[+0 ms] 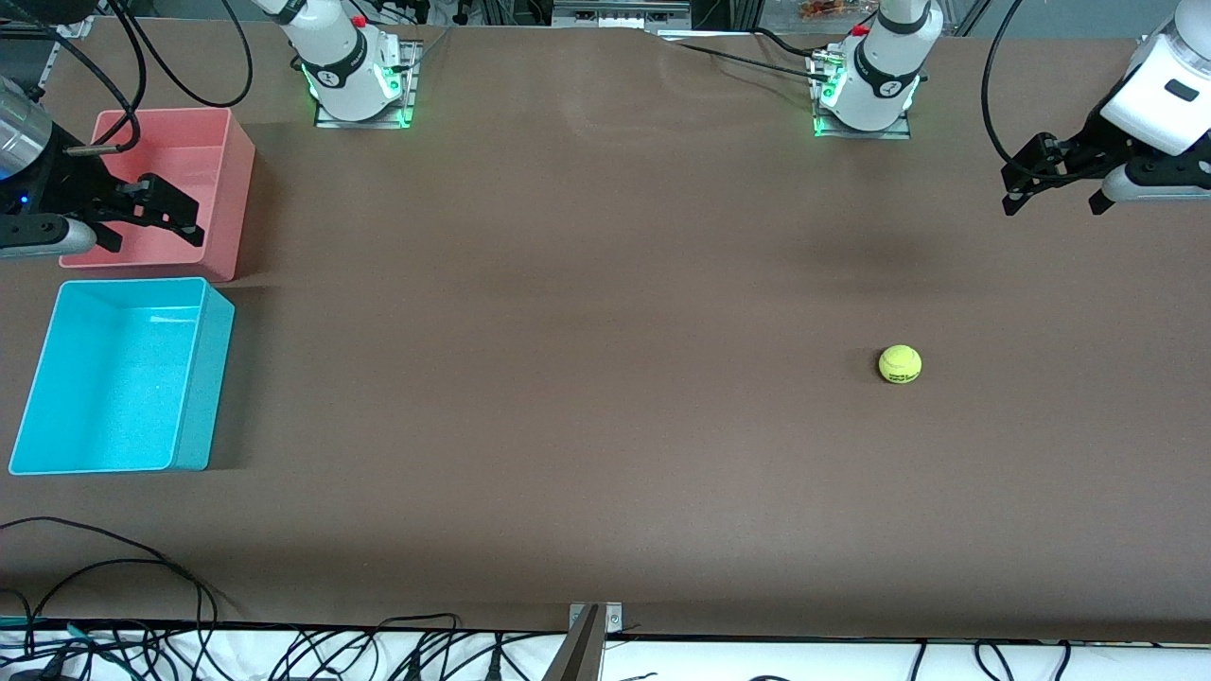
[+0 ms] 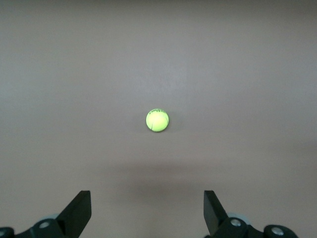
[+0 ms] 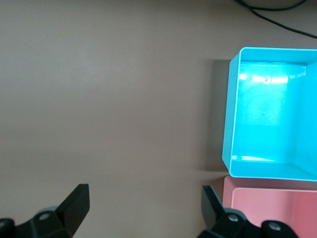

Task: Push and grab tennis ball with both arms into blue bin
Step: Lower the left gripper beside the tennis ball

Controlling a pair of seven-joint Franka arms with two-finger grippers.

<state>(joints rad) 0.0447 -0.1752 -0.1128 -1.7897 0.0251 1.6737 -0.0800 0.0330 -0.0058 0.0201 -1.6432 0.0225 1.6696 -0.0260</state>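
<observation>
A wide desk point(image 1: 587, 397) covered in a flat brown sheet carries everything here. Two white jointed robot arms stand at its edge farthest from the front camera, their bases lit green.

The bright cyan-blue rectangular plastic bin point(image 1: 203, 378) sits at the right arm's end of the desk. Just beside it, farther from the front camera and with a narrow gap between them, sits a pink-red rectangular plastic tub point(image 1: 232, 189) of similar size. Both tubs look empty inside.

The right gripper point(image 1: 156, 222), black with two fingers, hangs high over the bare desk beside the tubs at the right arm's end of the desk. Its fingers point(image 3: 74, 206) are spread wide apart and hold nothing; its wrist view looks down on bare desk beside the corners of both tubs.

The left gripper point(image 1: 1055, 200) hangs in the air over the left arm's end of the desk. Its fingers point(image 2: 79, 213) are likewise spread wide and empty.

The small fuzzy yellow-green tennis ball point(image 1: 900, 364) with dark printed marking rests on the bare desk toward the left arm's end, well apart from the blue bin and untouched by either gripper. In the left wrist view it lies centred between the spread fingers, below them on the desk.
</observation>
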